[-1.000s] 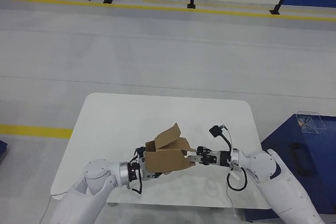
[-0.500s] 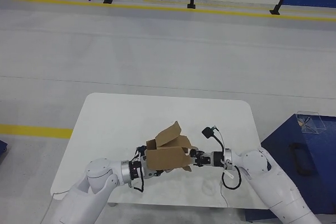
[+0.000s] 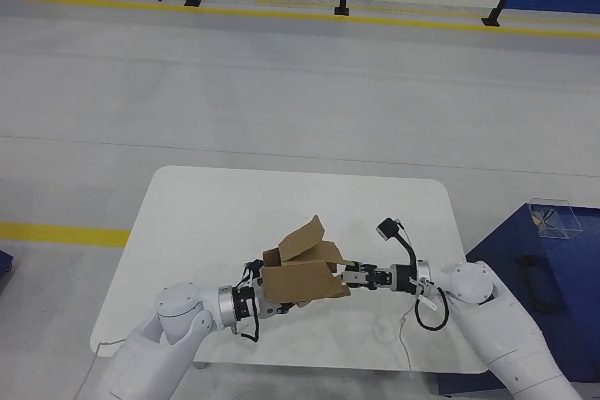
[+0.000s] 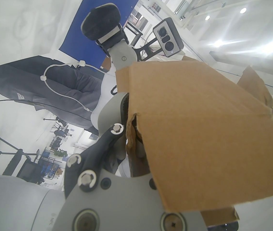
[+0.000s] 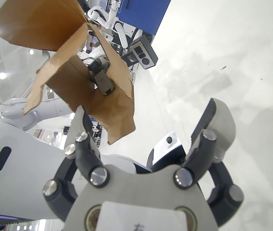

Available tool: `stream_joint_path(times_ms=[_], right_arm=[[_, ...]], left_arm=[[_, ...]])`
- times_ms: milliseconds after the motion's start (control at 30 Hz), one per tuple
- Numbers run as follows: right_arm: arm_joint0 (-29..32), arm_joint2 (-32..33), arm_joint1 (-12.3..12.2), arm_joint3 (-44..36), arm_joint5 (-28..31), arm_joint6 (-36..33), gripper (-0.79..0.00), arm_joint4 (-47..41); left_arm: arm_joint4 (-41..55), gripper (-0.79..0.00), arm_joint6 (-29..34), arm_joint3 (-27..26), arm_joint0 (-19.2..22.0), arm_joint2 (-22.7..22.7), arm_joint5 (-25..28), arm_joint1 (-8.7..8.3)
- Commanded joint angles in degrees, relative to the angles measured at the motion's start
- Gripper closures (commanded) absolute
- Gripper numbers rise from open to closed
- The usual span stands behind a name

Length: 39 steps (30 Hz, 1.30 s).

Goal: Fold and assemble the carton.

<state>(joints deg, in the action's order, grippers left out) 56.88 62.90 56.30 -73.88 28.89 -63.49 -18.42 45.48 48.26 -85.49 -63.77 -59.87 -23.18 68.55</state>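
Note:
A brown cardboard carton (image 3: 302, 268), partly unfolded with flaps sticking up, hangs well above the white table (image 3: 230, 210) over its front half. My left gripper (image 3: 268, 297) is shut on the carton's wall at its left end; the left wrist view has that carton (image 4: 199, 133) close up over the gripper (image 4: 131, 137). My right gripper (image 3: 356, 275) stands open just off the carton's right end. In the right wrist view its fingers (image 5: 213, 118) are spread wide, and a loose flap of the carton (image 5: 117, 111) lies beside one finger without being clamped.
A blue cabinet (image 3: 560, 270) stands off the table's right side, with a clear plastic box (image 3: 555, 215) on top. Bare table stretches behind and to the left of the carton. A white cable (image 3: 425, 315) hangs at the right wrist.
The right gripper pushed in against the carton's right flap half a second ago and has since drawn back to the right. The carton and left gripper have barely shifted.

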Motion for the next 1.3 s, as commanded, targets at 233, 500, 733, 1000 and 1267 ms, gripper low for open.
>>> stream_joint_path(times_ms=[233,500,733,1000,1267], right_arm=[[2.78,2.99,-0.91,-3.78,0.21,0.44,-0.785,1.39],[3.63,2.15,-0.77,-5.02,-0.34,4.16,-0.785,6.53],[4.06,1.28,-0.57,-6.02,-0.31,5.32,-0.785,7.86],[5.86,3.14,-1.13,-8.89,0.69,2.79,-0.785,5.12],[6.81,2.79,-1.16,-11.32,-0.46,3.44,-0.785,6.23]], left_arm=[[-0.57,0.0,-0.14,-0.64,-0.53,0.41,-0.57,-0.1],[-0.7,0.0,0.1,-1.3,-1.04,0.25,-0.71,-0.27],[-0.95,0.0,-0.06,-1.33,-1.06,0.44,-0.87,-0.33],[0.71,0.0,-2.45,0.64,0.22,0.73,-1.7,0.05],[1.07,0.0,-2.57,1.66,0.97,1.16,-1.65,0.24]])
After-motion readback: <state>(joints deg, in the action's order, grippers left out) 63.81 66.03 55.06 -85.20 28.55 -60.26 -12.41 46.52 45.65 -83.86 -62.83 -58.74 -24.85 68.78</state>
